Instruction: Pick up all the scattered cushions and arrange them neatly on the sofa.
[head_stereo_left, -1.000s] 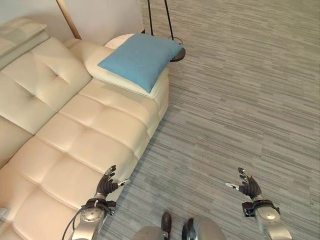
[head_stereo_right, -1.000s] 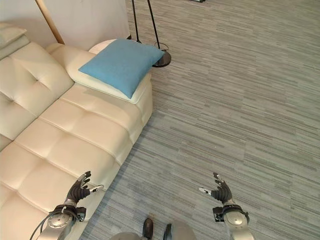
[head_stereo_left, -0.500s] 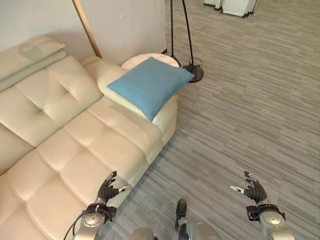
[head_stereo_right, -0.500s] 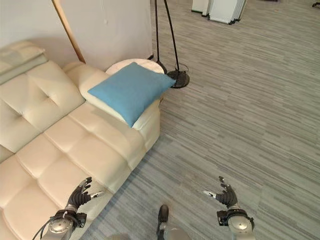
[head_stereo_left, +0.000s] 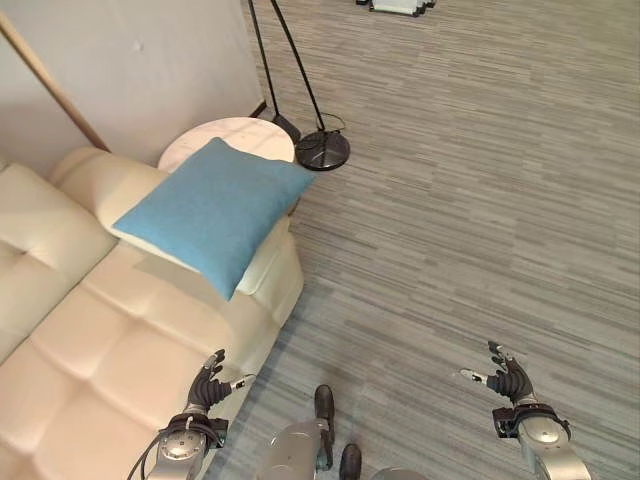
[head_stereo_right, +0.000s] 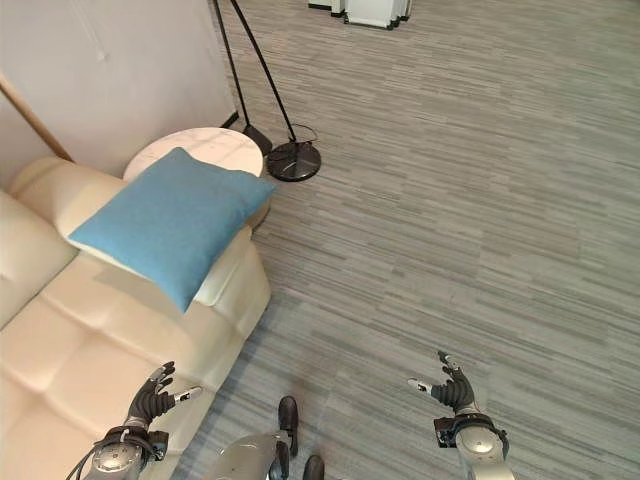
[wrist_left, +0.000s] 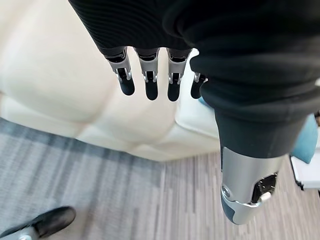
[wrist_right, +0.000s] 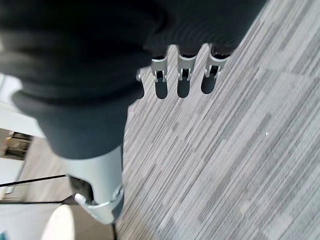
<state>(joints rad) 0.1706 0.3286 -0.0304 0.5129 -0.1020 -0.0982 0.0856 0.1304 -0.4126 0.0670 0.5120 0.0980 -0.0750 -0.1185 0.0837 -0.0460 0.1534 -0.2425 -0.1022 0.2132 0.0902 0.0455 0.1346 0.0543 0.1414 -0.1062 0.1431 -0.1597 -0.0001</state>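
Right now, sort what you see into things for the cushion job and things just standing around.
For the job:
blue cushion, lying on the sofa's armrest
cream sofa
left hand, open, empty
right hand, open, empty

Just standing around:
round white side table
black floor lamp

A living room, by its furnishing. A cream tufted sofa (head_stereo_left: 110, 350) stands against a plain wall, a blue cushion (head_stereo_left: 208, 212) on its arm. Beside it are a round side table (head_stereo_left: 222, 135) and a floor lamp (head_stereo_left: 322, 148) on grey striped carpet (head_stereo_left: 470, 220).
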